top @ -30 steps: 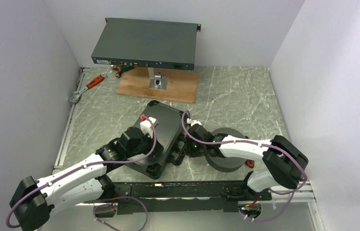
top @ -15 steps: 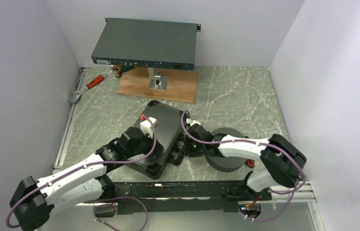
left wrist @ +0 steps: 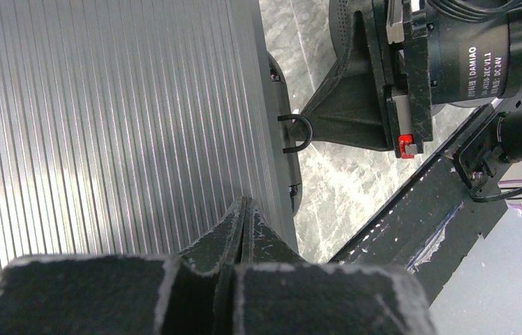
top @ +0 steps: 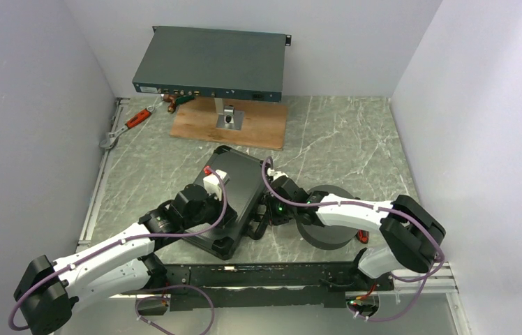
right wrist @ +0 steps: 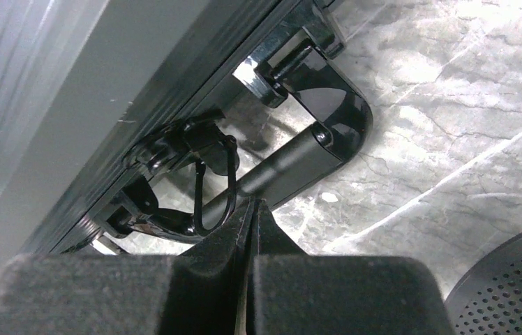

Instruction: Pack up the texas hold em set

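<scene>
Round grey speaker-like object lies beside the briefcase (top: 241,185), left gripper (left wrist: 244,209) and right gripper (right wrist: 252,209) each fully closed.

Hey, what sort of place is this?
Probably a robotics lab test cell: white walls box in a marble-look table, two robot arms are mounted at its edge, and a grey equipment box sits on a stand.
</scene>
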Action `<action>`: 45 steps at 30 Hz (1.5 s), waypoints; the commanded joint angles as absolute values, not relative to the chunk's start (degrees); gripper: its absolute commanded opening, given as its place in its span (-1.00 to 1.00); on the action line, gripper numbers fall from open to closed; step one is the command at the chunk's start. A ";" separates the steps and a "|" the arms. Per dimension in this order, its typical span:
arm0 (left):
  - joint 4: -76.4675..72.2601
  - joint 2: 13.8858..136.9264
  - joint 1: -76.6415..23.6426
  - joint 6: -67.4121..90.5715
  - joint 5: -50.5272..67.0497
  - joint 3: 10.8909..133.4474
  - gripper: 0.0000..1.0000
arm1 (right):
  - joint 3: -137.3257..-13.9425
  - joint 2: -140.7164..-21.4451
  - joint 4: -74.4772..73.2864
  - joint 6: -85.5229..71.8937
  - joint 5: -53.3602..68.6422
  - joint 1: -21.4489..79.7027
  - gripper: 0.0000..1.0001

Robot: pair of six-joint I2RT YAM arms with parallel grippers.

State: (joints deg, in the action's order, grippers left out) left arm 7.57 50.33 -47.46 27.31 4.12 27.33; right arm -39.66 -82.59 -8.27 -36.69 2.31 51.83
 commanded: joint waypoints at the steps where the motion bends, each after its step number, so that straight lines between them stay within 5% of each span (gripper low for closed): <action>1: 14.02 51.06 -48.16 27.60 4.40 25.15 -1.00 | -42.26 -81.04 -6.78 -37.13 3.23 51.90 -1.00; 15: 12.02 52.05 -48.39 28.30 5.30 24.18 -1.00 | -52.62 -86.31 -4.01 -35.34 5.07 51.88 -1.00; 45: 17.81 48.20 -48.51 27.51 4.40 30.98 -0.98 | -45.40 -87.49 -6.24 -37.96 3.34 51.94 -1.00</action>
State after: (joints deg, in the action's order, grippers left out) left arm 12.25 49.06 -48.10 28.14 4.21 28.80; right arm -46.81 -86.41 -10.15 -36.67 3.49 51.37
